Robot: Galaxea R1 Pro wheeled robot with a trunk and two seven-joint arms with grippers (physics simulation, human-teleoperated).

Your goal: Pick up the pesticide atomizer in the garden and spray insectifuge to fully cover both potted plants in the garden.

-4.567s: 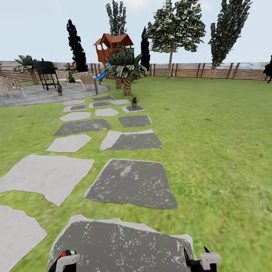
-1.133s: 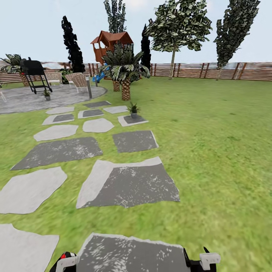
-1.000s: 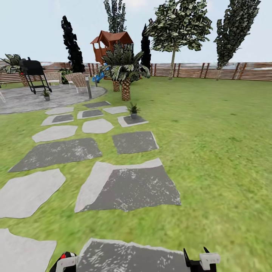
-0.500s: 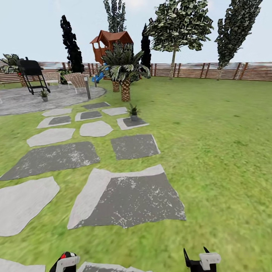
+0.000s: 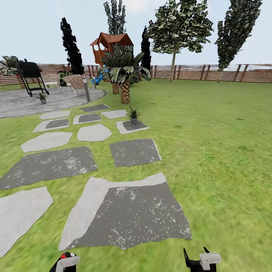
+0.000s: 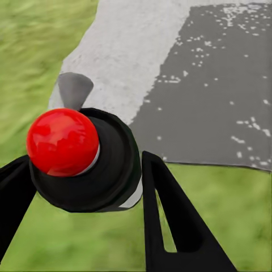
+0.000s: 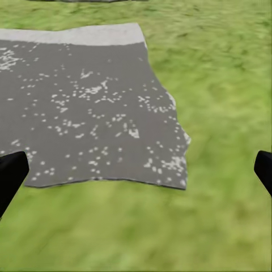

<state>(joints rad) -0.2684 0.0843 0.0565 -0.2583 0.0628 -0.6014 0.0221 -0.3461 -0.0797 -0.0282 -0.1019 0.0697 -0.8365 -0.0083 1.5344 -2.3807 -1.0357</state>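
Sitting clamped between left claw fingers: pesticide atomizer.

1. The left gripper is sitting low at the head view's bottom edge, its two black fingers closing on either side of the spray bottle and pressing against its black body.
2. The right gripper is hanging low as well, its black fingertips spreading wide apart with nothing between them.
3. Both grippers are pointing forward and down.
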